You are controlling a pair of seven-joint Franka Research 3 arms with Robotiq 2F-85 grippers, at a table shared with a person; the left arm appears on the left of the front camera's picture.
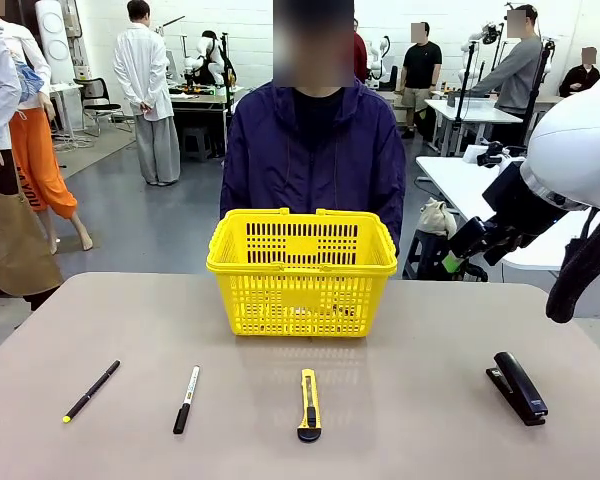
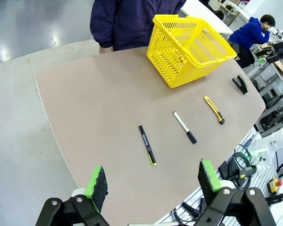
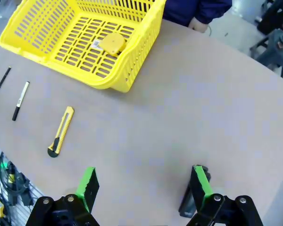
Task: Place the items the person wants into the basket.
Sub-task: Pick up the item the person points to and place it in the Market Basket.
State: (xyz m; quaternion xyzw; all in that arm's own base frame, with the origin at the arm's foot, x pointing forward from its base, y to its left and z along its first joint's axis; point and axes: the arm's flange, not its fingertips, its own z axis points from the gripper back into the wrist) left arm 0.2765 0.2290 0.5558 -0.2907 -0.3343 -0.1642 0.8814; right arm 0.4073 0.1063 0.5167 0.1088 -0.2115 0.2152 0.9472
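The yellow basket [image 1: 300,300] stands at the table's far middle, in front of the person [image 1: 315,150] in a dark jacket. Inside the basket [image 3: 137,61], on its floor, lies a small yellow tape measure [image 3: 112,44]. On the near left of the table lie a thin black pen with a yellow tip [image 1: 91,391] and a white marker with a black cap [image 1: 186,399]. My left gripper [image 2: 153,181] hangs open high above the table's edge, with the pen [image 2: 147,150] and marker [image 2: 184,127] ahead of it. My right gripper [image 3: 144,186] is open over the table's right side.
A yellow-and-black utility knife [image 1: 309,404] lies at the near middle. A black stapler [image 1: 520,388] rests at the near right, just under my right gripper's finger [image 3: 200,181]. My right arm [image 1: 570,150] hangs raised at the right. Other people and tables stand behind.
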